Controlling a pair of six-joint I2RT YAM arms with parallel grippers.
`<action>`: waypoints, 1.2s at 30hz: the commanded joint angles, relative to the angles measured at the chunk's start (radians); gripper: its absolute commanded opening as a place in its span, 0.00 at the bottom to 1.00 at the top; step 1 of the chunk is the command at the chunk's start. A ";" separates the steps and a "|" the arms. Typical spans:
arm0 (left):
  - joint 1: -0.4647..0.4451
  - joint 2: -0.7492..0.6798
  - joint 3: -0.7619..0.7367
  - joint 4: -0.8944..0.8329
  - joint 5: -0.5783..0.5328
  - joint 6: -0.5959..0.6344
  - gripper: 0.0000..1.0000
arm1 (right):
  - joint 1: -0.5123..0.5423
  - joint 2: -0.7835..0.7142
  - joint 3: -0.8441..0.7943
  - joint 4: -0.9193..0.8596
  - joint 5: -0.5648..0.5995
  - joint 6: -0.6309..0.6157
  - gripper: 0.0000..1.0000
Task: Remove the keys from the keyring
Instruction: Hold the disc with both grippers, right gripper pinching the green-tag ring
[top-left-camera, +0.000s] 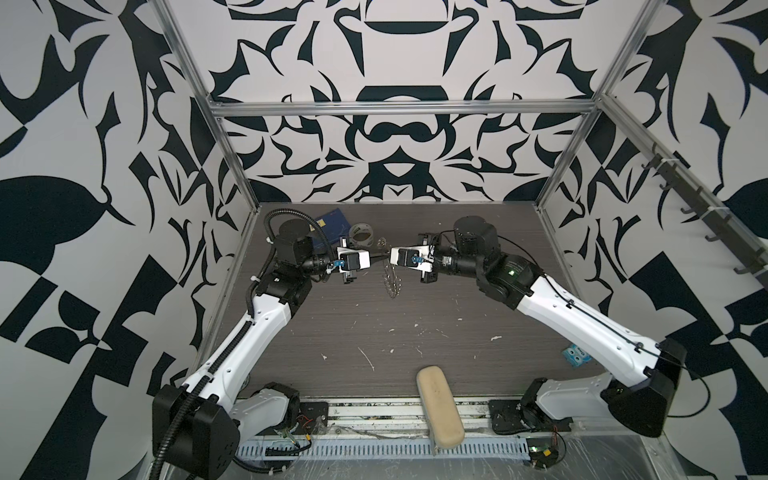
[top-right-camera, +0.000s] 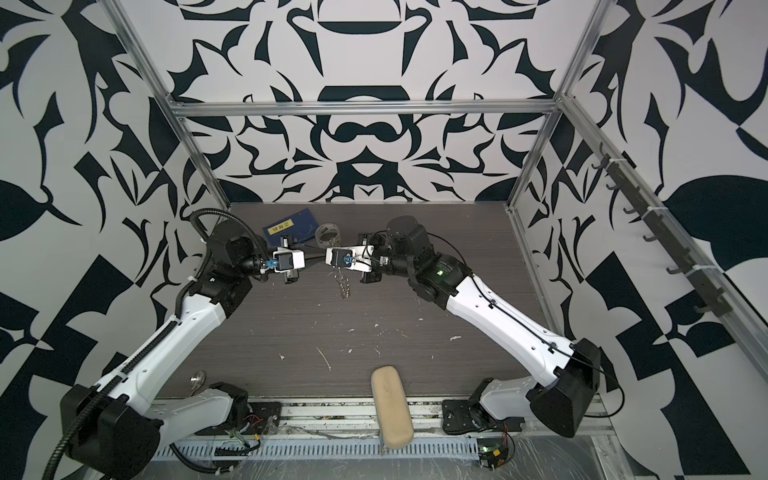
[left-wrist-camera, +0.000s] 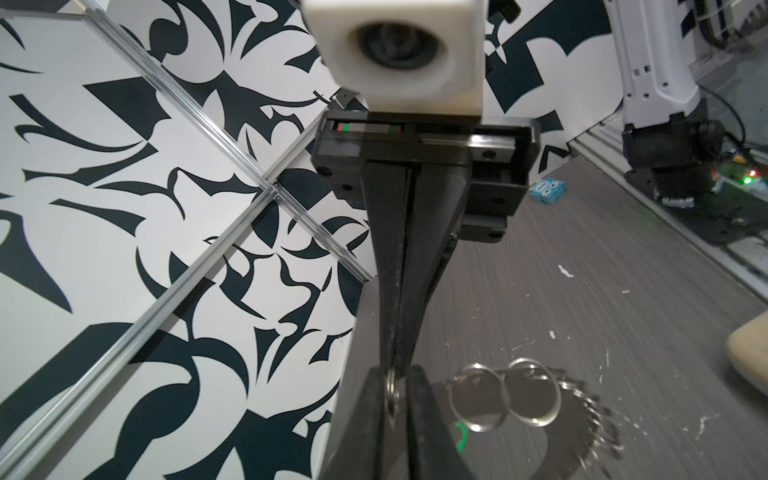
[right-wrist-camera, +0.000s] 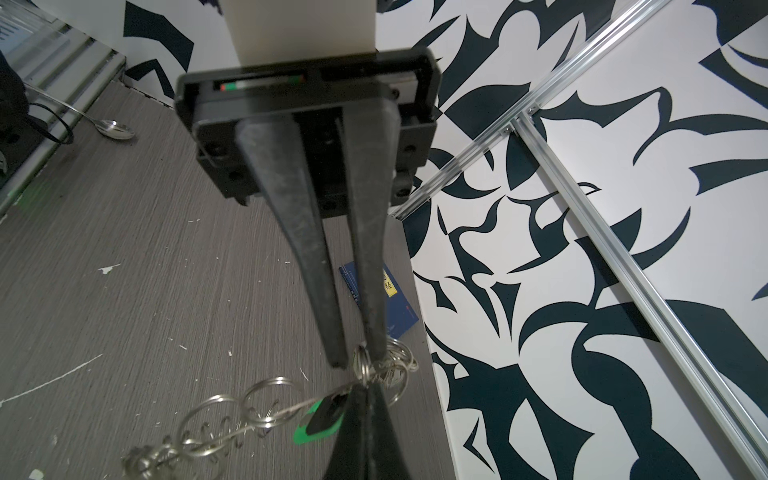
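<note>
Black fingers of the left claw (right-wrist-camera: 357, 360) are drawn in to a narrow slit, and a small wire ring (left-wrist-camera: 392, 392) sits edge-on in that slit, loose between them. Tip to tip against it stands the right claw (left-wrist-camera: 395, 358), its fingers nearly closed. Their tips bite the same wire ring at its rim. Just beside the right claw's tip is the key (right-wrist-camera: 305, 434), a small green tab with a dark patch, hanging among the rings there.

From the pinched ring a chain runs away. First come two larger rings (left-wrist-camera: 506, 399) linked side by side, then the keyring (top-left-camera: 393, 286), a chain of many small silver loops.

In both top views the claws meet just in front of the clear tape roll (top-left-camera: 362, 236), on its side toward the arm bases. The keyring hangs below them, a little farther from the roll. Whether its low end touches the surface (top-left-camera: 415, 332) cannot be told.

A blue booklet (top-left-camera: 330, 224) lies just beside the tape roll, toward the left arm. A beige case (top-left-camera: 440, 409) rests well apart from the tape roll, at the near edge of the surface.
</note>
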 joint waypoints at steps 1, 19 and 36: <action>-0.006 0.007 0.010 -0.019 0.014 0.010 0.10 | -0.003 -0.008 0.060 0.038 -0.031 0.021 0.00; -0.011 0.020 0.040 -0.096 0.001 0.056 0.00 | -0.001 -0.003 0.081 0.017 -0.053 0.031 0.00; -0.004 -0.014 0.015 -0.064 -0.020 0.000 0.42 | -0.002 -0.016 0.078 0.006 -0.023 0.027 0.00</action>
